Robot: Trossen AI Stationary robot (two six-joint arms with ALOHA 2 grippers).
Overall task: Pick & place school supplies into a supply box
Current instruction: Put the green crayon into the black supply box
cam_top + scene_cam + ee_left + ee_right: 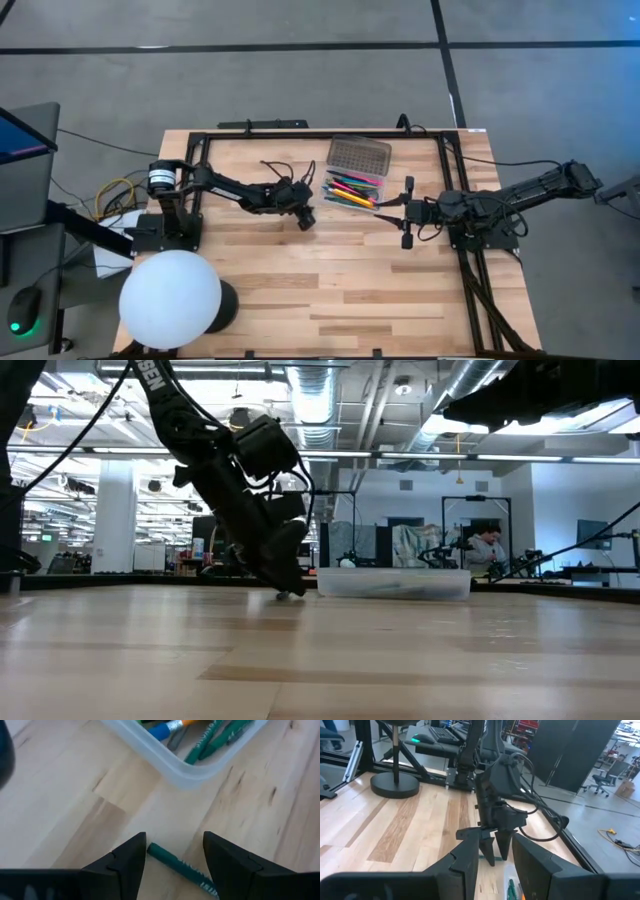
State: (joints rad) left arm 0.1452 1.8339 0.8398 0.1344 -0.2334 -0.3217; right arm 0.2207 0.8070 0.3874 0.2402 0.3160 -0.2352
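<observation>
A green marker [182,866] lies flat on the wooden table, just short of the supply box's corner [186,774]. My left gripper [175,842] slants down over it, open, one finger on each side of the marker's end. The open supply box [352,190] sits at the table's far middle and holds several coloured pens. Its dotted lid [359,154] lies just behind it. The box also shows in the low view [395,582], with my left gripper [285,588] low beside it. My right gripper [407,214] hangs open to the box's right, with nothing between its fingers.
A white globe lamp on a black foot [170,298] stands at the near left corner. Black frame rails [455,160] run along the far and right edges. Bare wood [350,290] stretches across the near half. A person [486,550] sits in the room beyond.
</observation>
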